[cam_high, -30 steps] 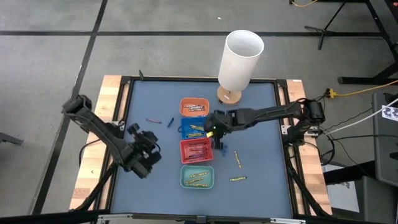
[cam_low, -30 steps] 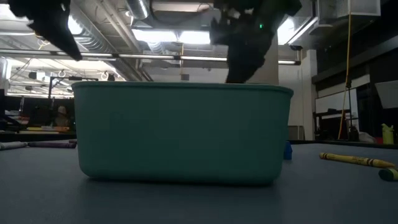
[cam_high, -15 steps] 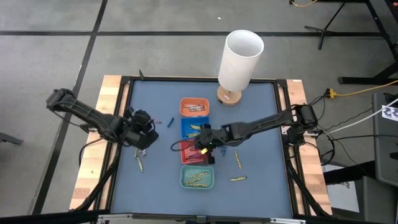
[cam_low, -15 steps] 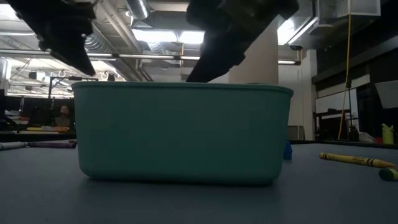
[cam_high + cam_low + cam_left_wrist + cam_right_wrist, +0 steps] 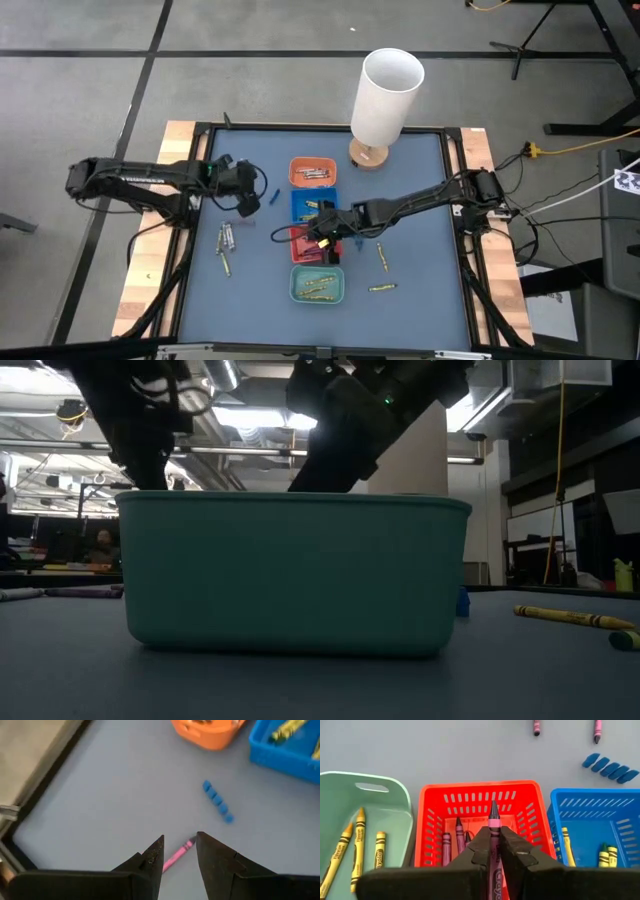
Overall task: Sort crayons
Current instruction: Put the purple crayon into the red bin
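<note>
My right gripper pinched a purple crayon above the red tray; my left gripper gaped over a pink crayon.

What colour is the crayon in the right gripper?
Purple crayon, held over the red tray; clearest in the right wrist view.

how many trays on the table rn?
4, in a column mid-table: orange tray nearest the white cylinder, then blue tray, red tray under the right gripper, green tray last.
</note>
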